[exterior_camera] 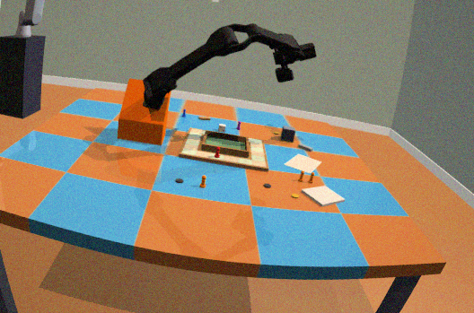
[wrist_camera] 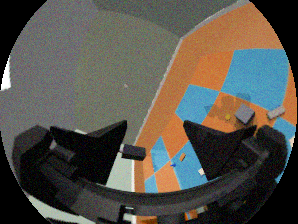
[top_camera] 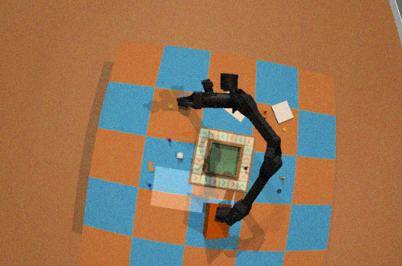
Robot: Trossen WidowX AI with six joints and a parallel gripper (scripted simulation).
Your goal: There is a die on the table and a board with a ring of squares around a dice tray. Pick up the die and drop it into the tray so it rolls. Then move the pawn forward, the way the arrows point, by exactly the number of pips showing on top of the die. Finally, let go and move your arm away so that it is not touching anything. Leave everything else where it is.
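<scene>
The tool [exterior_camera: 310, 52] hangs high above the worktop [exterior_camera: 193, 227], jaws spread wide with nothing between them, as the wrist view shows wall, floor and part of the worktop in the gap. The die [top_camera: 180, 155] sits on a blue square left of the board [top_camera: 222, 159] in the top view, just apart from its edge, well below and away from the tool. The red pawn [top_camera: 246, 168] stands on the ring's right side. The die looks small, rigid and light, with smooth flat faces; I would pinch it across two opposite sides, centred, since an off-centre pinch might make it twist or squirt out.
</scene>
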